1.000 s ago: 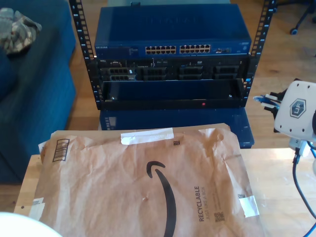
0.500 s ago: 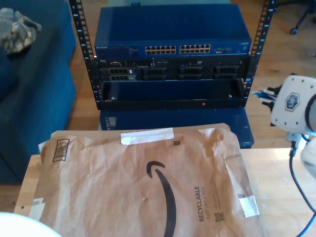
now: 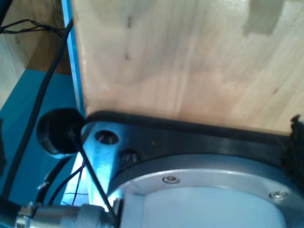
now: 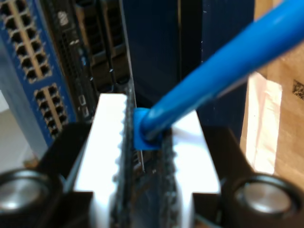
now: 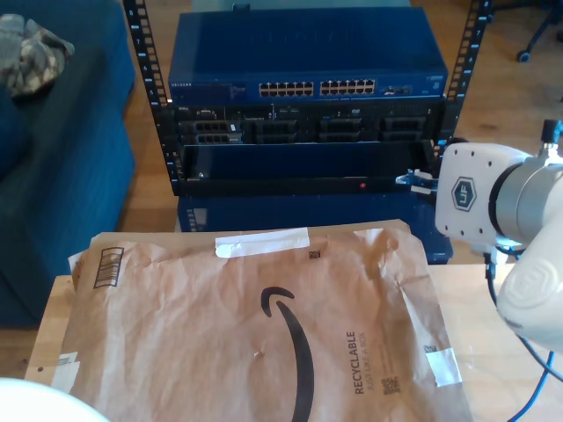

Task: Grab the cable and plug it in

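Brown paper mailer [image 5: 255,325] lying on the desk is showing "RECYCLABLE" in black print near its 4 o'clock corner, running sideways beside the black smile-arrow logo; smaller line under it is too blurred to read. White arm housing [image 5: 471,202] at 3 o'clock in the exterior view is carrying a grey hexagon "UF" badge. Switch lettering is unreadable.

One cable [image 4: 209,80], one paper mailer [image 5: 255,325].

Bright blue cable [image 4: 223,71], white ridged fingers [image 4: 111,142].
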Available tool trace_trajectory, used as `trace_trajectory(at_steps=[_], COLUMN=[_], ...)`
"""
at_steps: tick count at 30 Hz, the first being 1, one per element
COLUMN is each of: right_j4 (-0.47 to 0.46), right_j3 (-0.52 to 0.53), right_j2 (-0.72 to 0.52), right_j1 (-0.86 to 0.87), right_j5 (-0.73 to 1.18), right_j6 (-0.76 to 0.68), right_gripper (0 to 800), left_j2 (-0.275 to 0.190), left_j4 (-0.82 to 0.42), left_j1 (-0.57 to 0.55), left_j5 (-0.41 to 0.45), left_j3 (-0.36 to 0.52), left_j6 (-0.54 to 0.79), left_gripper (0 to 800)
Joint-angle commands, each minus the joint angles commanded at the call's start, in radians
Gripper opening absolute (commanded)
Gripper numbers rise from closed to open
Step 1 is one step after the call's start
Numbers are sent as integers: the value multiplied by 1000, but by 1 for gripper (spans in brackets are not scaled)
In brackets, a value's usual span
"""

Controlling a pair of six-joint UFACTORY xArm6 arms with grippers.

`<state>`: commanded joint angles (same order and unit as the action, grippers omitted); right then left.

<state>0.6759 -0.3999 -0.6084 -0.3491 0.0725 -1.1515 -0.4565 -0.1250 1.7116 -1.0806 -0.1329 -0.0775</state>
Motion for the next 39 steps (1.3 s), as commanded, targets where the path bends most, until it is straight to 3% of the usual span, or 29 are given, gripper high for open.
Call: trace_trajectory(at_steps=[8, 13, 23, 28, 31, 39], right_j4=[-2, -2, -9, -25, -23, -23], right_j3=[-83, -31, 34, -49, -44, -52], right_j2=[100, 97, 64, 143, 153, 325], right_j1=[-20, -15, -51, -49, -78, -161], right_j5=[-8, -115, -143, -163, -269, -531], right_j6=[0, 0, 0, -5, -6, -15], right_gripper=[0, 0, 0, 0, 0, 0], left_j2=[2, 0, 0, 0, 2, 0], left_j4=[0, 0, 0, 0, 0, 0], left_j1=[0, 0, 0, 0, 0, 0], left_j5=[0, -2, 0, 0, -2, 0], left_j3=[0, 0, 0, 0, 0, 0], left_j6=[0, 0, 0, 0, 0, 0], left_gripper=[800, 800, 800, 800, 800, 800])
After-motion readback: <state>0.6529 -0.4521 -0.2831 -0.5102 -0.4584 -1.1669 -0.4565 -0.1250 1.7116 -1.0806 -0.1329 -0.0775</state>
